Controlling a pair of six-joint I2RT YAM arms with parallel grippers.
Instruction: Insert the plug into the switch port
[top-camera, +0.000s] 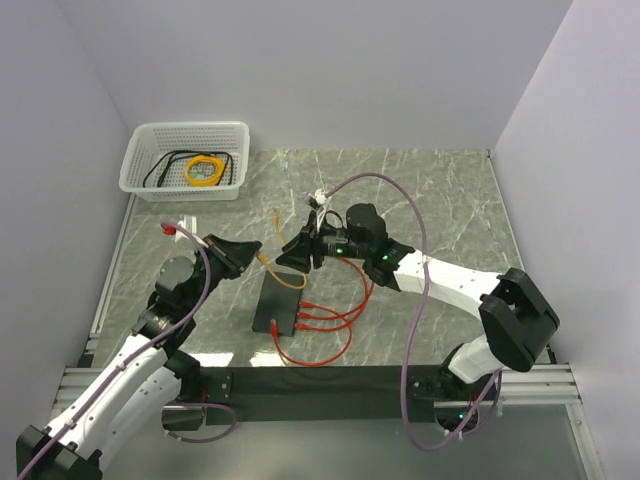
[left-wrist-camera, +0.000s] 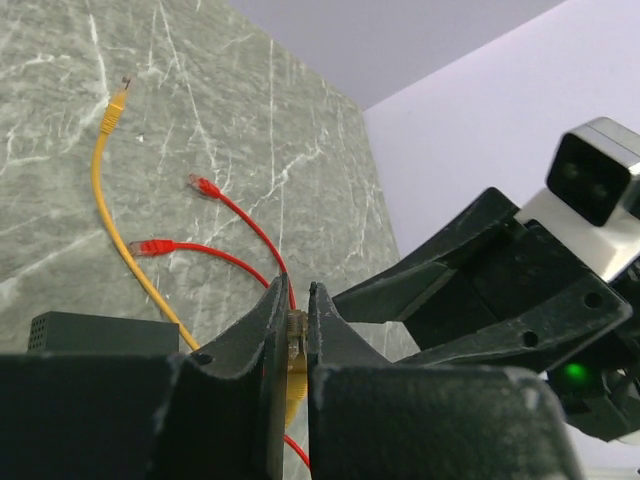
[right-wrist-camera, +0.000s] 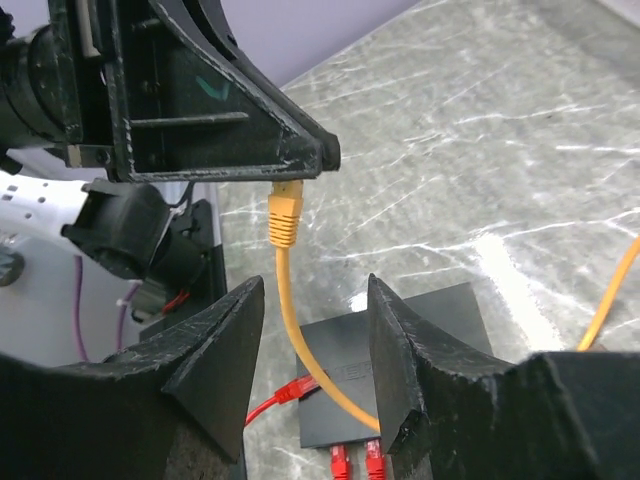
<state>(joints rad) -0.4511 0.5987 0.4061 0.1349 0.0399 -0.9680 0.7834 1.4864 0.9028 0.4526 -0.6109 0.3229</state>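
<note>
My left gripper (left-wrist-camera: 296, 300) is shut on the connector of the orange-yellow cord (left-wrist-camera: 293, 335), which hangs from it over the black switch (right-wrist-camera: 410, 350). My right gripper (right-wrist-camera: 315, 345) stands open just below, a finger on each side of that cord and touching nothing. Two red plugs (left-wrist-camera: 205, 185) (left-wrist-camera: 150, 246) lie loose on the marble beyond. Other red connectors (right-wrist-camera: 355, 462) sit in the switch's right edge, and one (right-wrist-camera: 295, 390) sits at its near end. No free switch port can be made out. From above, both grippers (top-camera: 255, 256) (top-camera: 296, 252) meet over the switch's (top-camera: 280, 300) far end.
A white mesh basket (top-camera: 185, 160) with coiled cords stands at the back left. Red cord loops (top-camera: 350, 310) lie right of the switch, under the right arm. The yellow cord's other end (left-wrist-camera: 115, 105) rests on the marble farther back.
</note>
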